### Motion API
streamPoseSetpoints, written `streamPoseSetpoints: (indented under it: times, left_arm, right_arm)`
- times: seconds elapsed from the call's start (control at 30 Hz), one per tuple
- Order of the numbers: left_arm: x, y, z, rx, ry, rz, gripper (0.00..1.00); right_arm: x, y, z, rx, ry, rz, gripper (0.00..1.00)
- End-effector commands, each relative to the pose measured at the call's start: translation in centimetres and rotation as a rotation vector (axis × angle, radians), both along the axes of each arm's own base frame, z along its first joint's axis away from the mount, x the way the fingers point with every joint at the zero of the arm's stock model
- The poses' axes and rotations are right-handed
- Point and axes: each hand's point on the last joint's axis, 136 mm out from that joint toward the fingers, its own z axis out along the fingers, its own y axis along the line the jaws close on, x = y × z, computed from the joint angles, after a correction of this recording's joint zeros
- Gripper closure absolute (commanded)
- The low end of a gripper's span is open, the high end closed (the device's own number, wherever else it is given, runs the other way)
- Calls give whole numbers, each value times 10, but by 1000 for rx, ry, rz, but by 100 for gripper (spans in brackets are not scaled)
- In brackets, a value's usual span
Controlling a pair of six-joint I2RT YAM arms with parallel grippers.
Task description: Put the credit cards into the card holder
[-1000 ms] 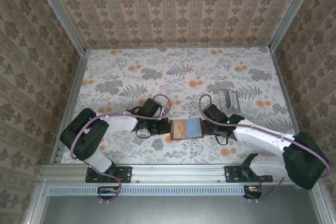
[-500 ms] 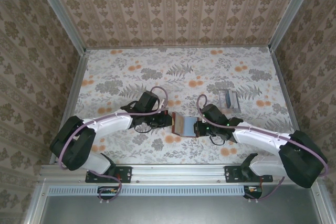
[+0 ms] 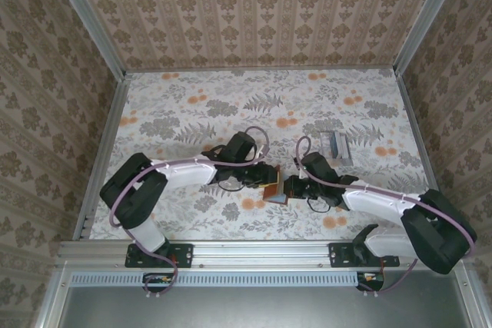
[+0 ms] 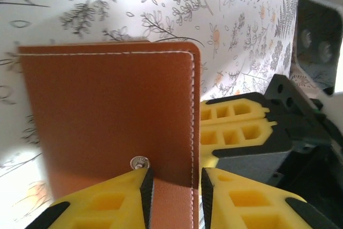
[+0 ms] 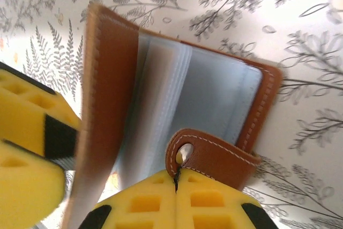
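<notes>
Smooth leather card holder (image 4: pixel 107 111) (matt, stitched edges).

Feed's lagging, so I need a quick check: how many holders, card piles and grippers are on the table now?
holder: 1
card pile: 1, cards in it too small to count
grippers: 2, left gripper and right gripper
Total: 4

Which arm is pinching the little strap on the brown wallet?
The right arm's. The right end effector is shut on the card holder by its snap strap, while the left end effector has its jaws apart at the cover's edge.
</notes>
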Motion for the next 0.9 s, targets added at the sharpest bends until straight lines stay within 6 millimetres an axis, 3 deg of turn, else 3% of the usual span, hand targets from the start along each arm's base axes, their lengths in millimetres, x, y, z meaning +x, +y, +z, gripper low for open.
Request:
streamPoseSetpoints:
  times: [0.0,0.13,0.23,0.27,0.3,0.4,0.57,0.7,0.87]
  left_arm:
    - [5,-14,2,-28,7,14,69]
    - [3,-20,-1,-18,9,5,68]
    - [1,-24,-3,-5,5,-2,62]
    - [1,-24,-5,2,3,-4,60]
    - [0,-24,-7,4,6,-10,58]
    - [2,-25,-9,4,8,-10,57]
    - [7,-26,-14,7,-2,-5,73]
    - [8,-25,-19,9,-1,5,80]
    - [11,-20,-27,26,15,31,87]
  right_arm:
    - [-11,-12,-2,18,50,-4,100]
    - [-15,-26,-5,-19,58,-27,100]
    - [-15,-36,-4,-46,52,-63,100]
    - [-15,-39,-3,-57,45,-74,97]
    - [-14,-42,-2,-67,37,-78,85]
    - [-14,-46,2,-80,37,-82,77]
    - [-10,-42,12,-75,19,-66,65]
    - [-4,-35,21,-54,11,-50,56]
    - [8,-27,25,-37,4,-54,52]
